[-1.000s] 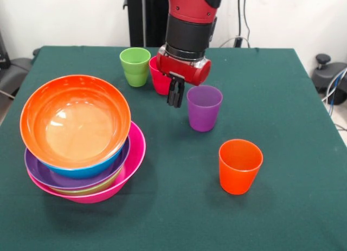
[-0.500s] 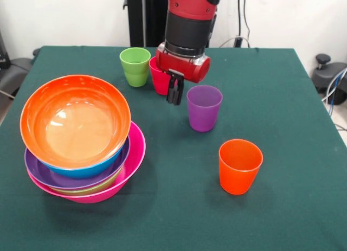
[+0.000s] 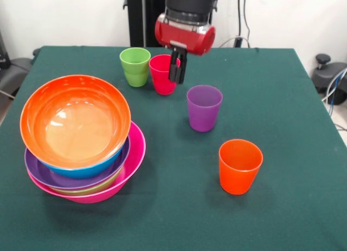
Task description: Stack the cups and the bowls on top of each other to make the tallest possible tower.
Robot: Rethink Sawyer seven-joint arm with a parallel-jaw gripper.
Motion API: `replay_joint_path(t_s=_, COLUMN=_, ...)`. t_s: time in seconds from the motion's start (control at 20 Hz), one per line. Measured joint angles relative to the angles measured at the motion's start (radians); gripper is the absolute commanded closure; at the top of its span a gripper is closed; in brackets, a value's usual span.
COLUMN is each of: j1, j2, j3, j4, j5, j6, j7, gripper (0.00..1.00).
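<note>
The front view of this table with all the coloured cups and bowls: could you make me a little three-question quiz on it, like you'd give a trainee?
1. True or false: the orange bowl sits on top of the pile of bowls.
2. How many cups stand on the green table?
A) two B) four C) six
3. Fill in: the cup nearest the camera is ____.

Key
1. True. It sits above blue, purple and pink bowls.
2. B: the green cup, the red cup, the purple cup and the orange cup.
3. Orange. None of the cups is on the pile yet, and the hand hangs empty by the red cup.
</note>
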Motion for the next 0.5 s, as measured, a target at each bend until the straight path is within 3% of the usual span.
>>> replay_joint_path(t_s=0.5, j1=-0.002, j2=-0.045, j3=0.006, j4=0.001, j5=0.000, j6=0.008, j7=0.000, gripper=1.00)
